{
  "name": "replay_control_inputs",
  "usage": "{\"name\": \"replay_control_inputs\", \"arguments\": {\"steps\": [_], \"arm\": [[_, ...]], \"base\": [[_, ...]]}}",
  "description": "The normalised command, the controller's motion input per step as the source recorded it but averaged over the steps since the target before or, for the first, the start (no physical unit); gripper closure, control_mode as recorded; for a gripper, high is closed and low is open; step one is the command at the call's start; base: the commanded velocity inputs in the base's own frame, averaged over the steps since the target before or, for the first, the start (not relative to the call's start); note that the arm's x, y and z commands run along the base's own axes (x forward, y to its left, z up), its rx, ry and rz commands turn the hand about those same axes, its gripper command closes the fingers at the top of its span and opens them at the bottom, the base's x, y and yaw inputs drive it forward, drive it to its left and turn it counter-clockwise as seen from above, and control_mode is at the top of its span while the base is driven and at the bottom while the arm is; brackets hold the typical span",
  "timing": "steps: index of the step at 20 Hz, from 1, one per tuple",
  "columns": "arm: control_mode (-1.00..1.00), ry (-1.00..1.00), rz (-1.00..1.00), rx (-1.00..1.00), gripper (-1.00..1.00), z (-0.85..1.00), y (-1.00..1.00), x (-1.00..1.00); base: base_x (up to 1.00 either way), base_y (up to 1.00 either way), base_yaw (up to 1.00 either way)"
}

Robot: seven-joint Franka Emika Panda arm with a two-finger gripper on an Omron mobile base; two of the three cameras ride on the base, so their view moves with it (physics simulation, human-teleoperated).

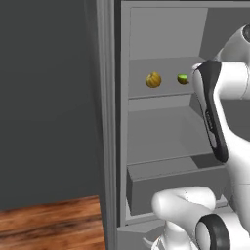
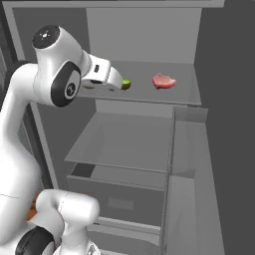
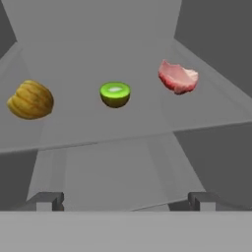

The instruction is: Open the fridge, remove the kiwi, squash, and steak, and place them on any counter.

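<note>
Fridge (image 1: 161, 29) stands open before me, its grey interior exposed with an upper shelf, a bare middle shelf and a lower drawer. On the upper shelf I note three items in a row, well apart from each other: squash (image 3: 30, 100) at the left, kiwi (image 3: 115, 94) in the middle with its green cut face up, steak (image 3: 177, 77) at the right and set slightly further back. Gripper (image 3: 125, 201) is held in front of the shelf edge, short of the kiwi and roughly in line with it. Its jaws are spread wide with nothing between them. From the right base view, the hand nearly reaches the kiwi without touching it.
</note>
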Motion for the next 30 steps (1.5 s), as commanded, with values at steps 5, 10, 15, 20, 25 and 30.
{"name": "replay_control_inputs", "arguments": {"steps": [5,10,15,20,25,30], "arm": [[-1.0,0.01,0.0,0.01,-1.0,-0.14,0.07,0.35],[-1.0,0.01,0.0,0.02,-1.0,-0.1,0.0,0.41],[-1.0,0.0,0.0,0.01,-1.0,-0.07,0.0,0.4],[-1.0,0.0,0.0,0.0,-1.0,-0.07,0.0,0.35],[-1.0,0.01,0.0,0.0,-1.0,-0.08,-0.01,0.35],[-1.0,0.01,0.0,0.0,-1.0,-0.07,-0.14,0.35]], "base": [[0.0,0.0,0.0],[0.0,0.0,0.0],[0.0,0.0,0.0],[0.0,0.0,0.0],[0.0,0.0,0.0],[0.0,0.0,0.0]]}}
